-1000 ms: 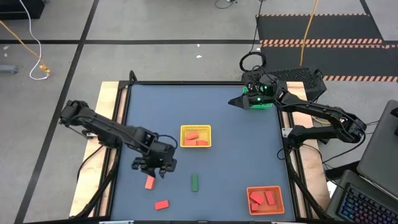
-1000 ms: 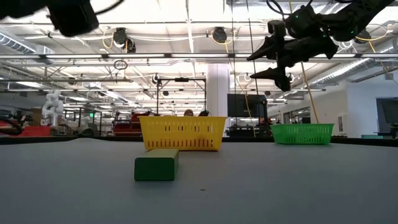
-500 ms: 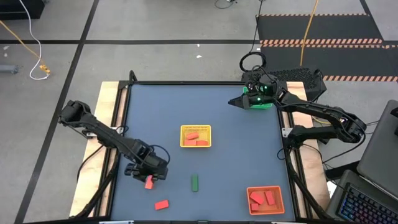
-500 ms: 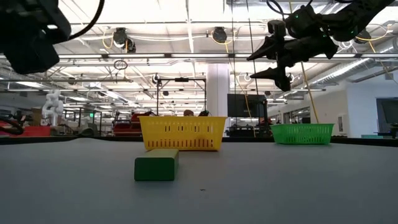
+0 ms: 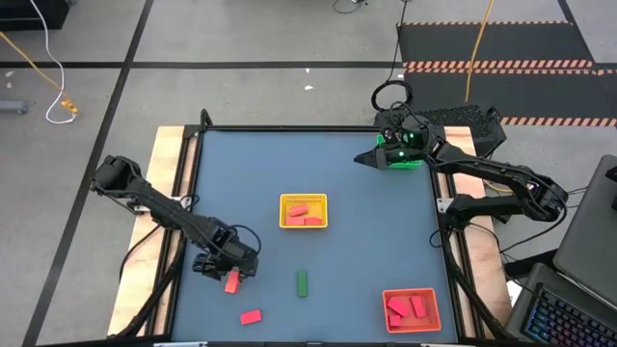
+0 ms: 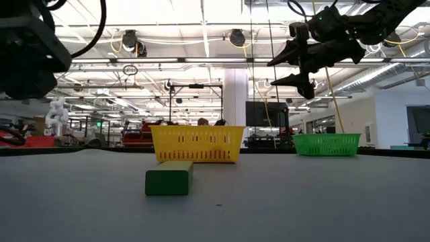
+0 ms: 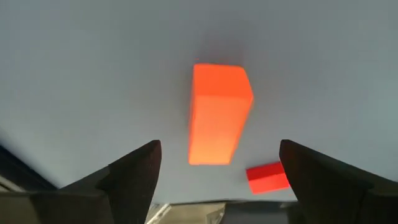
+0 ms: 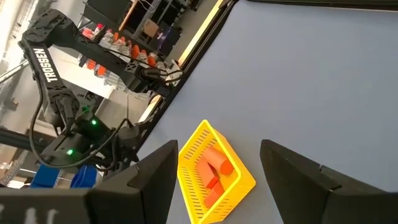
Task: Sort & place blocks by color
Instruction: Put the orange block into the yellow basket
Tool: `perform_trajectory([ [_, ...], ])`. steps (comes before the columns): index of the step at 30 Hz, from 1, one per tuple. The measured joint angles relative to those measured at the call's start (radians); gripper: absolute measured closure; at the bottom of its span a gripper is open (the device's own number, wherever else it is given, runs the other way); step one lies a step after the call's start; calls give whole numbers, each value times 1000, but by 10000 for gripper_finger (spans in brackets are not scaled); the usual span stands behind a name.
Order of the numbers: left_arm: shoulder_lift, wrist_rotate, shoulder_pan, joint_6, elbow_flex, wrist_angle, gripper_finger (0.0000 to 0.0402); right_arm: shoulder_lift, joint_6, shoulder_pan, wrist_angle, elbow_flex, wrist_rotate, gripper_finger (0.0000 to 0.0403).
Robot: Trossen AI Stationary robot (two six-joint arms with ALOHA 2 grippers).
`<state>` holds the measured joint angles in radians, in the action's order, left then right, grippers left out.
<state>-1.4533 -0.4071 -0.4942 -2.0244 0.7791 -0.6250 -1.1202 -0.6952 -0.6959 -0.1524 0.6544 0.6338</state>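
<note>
My left gripper (image 5: 228, 268) hangs open just above an orange-red bar (image 5: 231, 281) near the table's near left. In the left wrist view the bar (image 7: 217, 115) lies flat on the table, and my two fingers stand on either side of it, clear of it. A red block (image 5: 251, 316) lies nearer the near edge. A green bar (image 5: 302, 281) lies flat at the near middle, and it shows close up in the low view (image 6: 168, 179). My right gripper (image 5: 371, 157) waits open in the air beside the green tray (image 5: 405, 161) at the far right.
A yellow tray (image 5: 304, 200) at the table's middle holds orange-red blocks. An orange tray (image 5: 412, 292) at the near right holds red blocks. The table's left rail runs close to my left arm. Bare tabletop lies between the trays.
My left gripper has moved toward the table's near left and come down, from higher over the orange-red bar to just above it. The blocks and my right arm have kept still.
</note>
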Motion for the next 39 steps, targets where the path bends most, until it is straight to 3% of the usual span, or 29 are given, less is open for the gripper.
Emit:
perform_trajectory([
  [5, 0, 12, -1, -6, -28, 5, 85, 0, 0, 0, 1, 0, 0, 181],
  [16, -19, 35, -2, -31, -69, 129, 173, 0, 2, 0, 1, 0, 0, 181],
  [25, -121, -3, -10, -29, -69, 234, 192, 0, 0, 0, 7, 0, 0, 181],
  [31, -123, -18, -10, -37, -69, 296, 270, 0, 6, 0, 7, 0, -1, 181],
  [39, -58, 20, 44, 4, -58, 407, 270, 0, 26, 0, 19, 0, -2, 181],
])
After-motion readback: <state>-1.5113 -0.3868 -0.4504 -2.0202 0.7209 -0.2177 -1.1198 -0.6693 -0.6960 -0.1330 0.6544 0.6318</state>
